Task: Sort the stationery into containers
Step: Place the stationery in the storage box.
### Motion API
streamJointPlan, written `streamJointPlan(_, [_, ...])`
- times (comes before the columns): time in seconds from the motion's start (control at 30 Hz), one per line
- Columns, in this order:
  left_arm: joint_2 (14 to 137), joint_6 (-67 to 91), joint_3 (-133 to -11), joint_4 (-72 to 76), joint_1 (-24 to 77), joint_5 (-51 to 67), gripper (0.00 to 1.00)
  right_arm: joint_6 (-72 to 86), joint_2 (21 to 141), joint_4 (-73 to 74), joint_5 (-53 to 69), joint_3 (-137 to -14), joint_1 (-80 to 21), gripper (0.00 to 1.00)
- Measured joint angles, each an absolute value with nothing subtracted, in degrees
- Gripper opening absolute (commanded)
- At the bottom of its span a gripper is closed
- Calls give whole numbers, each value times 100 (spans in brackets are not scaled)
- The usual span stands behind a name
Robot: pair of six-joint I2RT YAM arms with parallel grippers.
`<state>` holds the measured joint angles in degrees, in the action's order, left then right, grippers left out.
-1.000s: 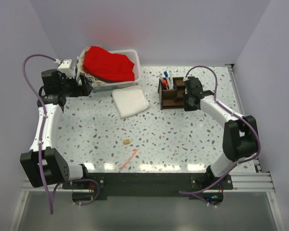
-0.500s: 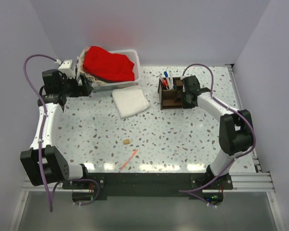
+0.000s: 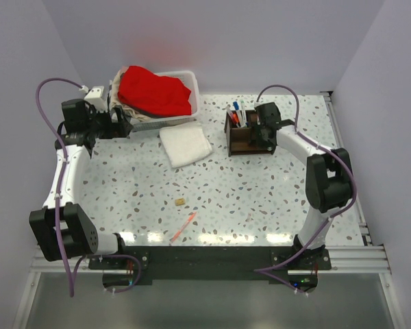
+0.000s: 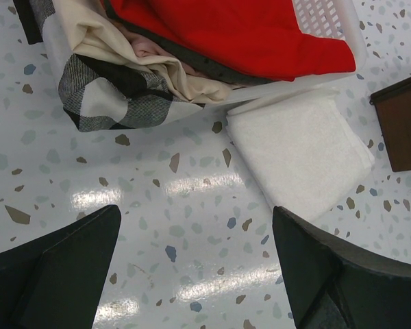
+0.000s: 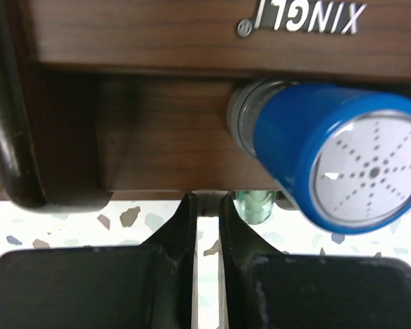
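Observation:
The dark brown wooden organizer (image 3: pixel 241 137) stands at the back right with several pens (image 3: pixel 238 115) upright in it. My right gripper (image 3: pixel 264 135) is at its right side, low over a compartment. In the right wrist view the jaws (image 5: pixel 207 205) are closed to a thin slit at the organizer's edge (image 5: pixel 157 41), with a small brownish thing seen between their tips. A small blue bottle (image 5: pixel 335 157) lies in the compartment just right of them, and a green item (image 5: pixel 253 204) shows below it. A beige block (image 3: pixel 181 201) and a pink-red pen (image 3: pixel 183 227) lie on the front table. My left gripper (image 3: pixel 123 123) is open and empty.
A white basket (image 3: pixel 190 81) with red cloth stands at the back left, with a checked cloth (image 4: pixel 103 89) hanging over its side. A folded white cloth (image 3: pixel 185 144) lies in front of it and shows in the left wrist view (image 4: pixel 301 151). The left gripper (image 4: pixel 195 253) hovers over bare table.
My right gripper has moved a little toward the back, still at the organizer's right side. The left arm has not moved.

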<state>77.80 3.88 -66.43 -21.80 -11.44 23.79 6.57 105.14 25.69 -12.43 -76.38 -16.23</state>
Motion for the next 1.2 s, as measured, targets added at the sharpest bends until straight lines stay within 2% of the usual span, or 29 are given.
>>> streamJointPlan(0.17, [7780,386,-6643,-2178,-1144,2379,97,642,10591,2523,-1341,-7682,-1616,2])
streamJointPlan(0.33, [7789,388,-6643,-2165,-1144,2381,97,637,10600,2475,-1417,-7682,-1616,20])
streamJointPlan(0.47, [7800,388,-6643,-2150,-1144,2381,97,635,10643,2449,-1496,-7682,-1616,29])
streamJointPlan(0.53, [7800,388,-6643,-2143,-1144,2381,97,637,10654,2447,-1546,-7682,-1619,29])
streamJointPlan(0.57, [7800,388,-6643,-2143,-1144,2381,97,635,10654,2443,-1555,-7682,-1619,35])
streamJointPlan(1.03, [7800,390,-6643,-2069,-1144,2434,97,642,10626,2449,-1551,-7686,-1629,37])
streamJointPlan(1.2, [7795,390,-6643,-2064,-1144,2447,98,751,10204,2674,-1531,-7603,-1616,38])
